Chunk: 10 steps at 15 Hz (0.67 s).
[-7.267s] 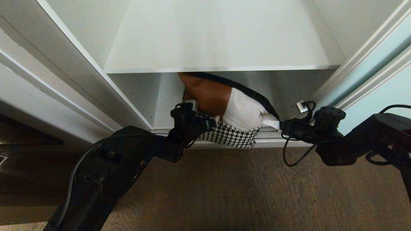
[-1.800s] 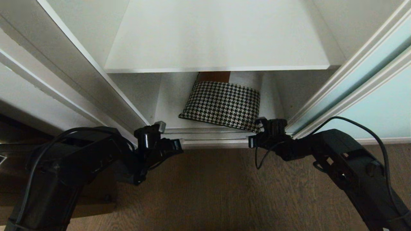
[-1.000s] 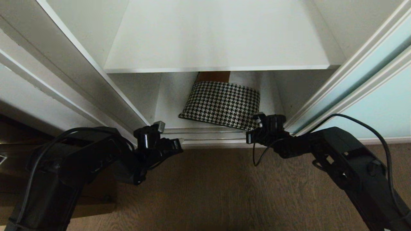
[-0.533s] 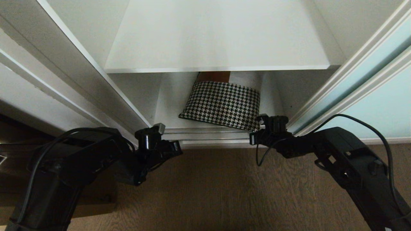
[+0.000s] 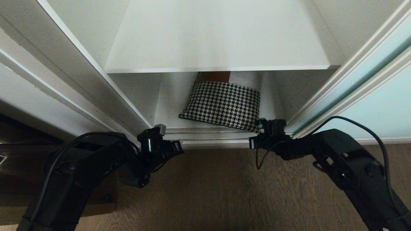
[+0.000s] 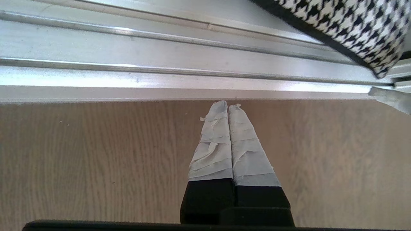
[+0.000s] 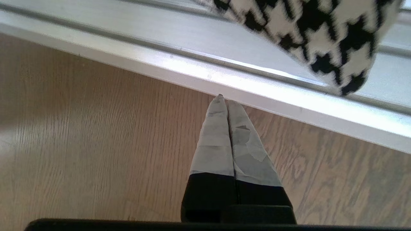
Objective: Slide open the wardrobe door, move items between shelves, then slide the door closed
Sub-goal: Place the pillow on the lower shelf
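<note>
— Where are the clothes, can you see from there?

— The houndstooth bundle (image 5: 223, 104) lies on the bottom shelf (image 5: 167, 106) of the open wardrobe, its front corner hanging just over the metal door track (image 5: 205, 136). Behind it, right under the upper shelf (image 5: 218, 38), a strip of orange-brown fabric (image 5: 213, 77) shows; the rest of that piece is hidden.

— And the arms?

— Both are outside the wardrobe, low over the wooden floor (image 5: 208, 192). The left gripper (image 5: 180, 141) sits at the left end of the track, its taped fingers (image 6: 218, 141) pressed together with nothing between them, tips just short of the rail. The right gripper (image 5: 251, 142) is just in front of the bundle's near right corner, fingers (image 7: 218, 141) pressed together too, empty, tips at the edge of the track. I can't tell whether it brushes the cloth.

— The door?

— The frosted aqua sliding door (image 5: 382, 109) is pushed over to the right, so the compartment stands open. The upper shelf is bare white board.
</note>
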Tool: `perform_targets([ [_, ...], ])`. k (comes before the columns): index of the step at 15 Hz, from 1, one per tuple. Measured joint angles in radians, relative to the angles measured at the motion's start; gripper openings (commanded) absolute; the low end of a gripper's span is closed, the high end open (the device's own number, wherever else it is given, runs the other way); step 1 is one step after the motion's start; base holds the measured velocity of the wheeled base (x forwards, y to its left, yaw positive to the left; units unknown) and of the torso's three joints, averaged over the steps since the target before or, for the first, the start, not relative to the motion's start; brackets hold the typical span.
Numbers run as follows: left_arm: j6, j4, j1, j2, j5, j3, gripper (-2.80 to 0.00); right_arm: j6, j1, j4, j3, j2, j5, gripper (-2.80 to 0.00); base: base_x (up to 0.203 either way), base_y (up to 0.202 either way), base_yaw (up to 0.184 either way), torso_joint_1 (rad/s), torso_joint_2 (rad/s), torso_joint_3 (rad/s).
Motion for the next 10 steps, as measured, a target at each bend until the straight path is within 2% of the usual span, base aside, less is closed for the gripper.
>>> perform_targets([
  [3,0.038,-0.005,-0.001,0.025,0.0,-0.003,-2.8,-0.002,-0.003,-0.003,0.0,0.006,-0.002,-2.8,0.0,0.0,0.0,0.0,0.0,0.0],
  [10,0.063,-0.044,-0.001,0.054,0.001,-0.002,-2.8,-0.02,-0.009,-0.004,-0.002,0.004,0.0,-2.8,0.008,0.0,0.0,0.0,0.0,0.0],
])
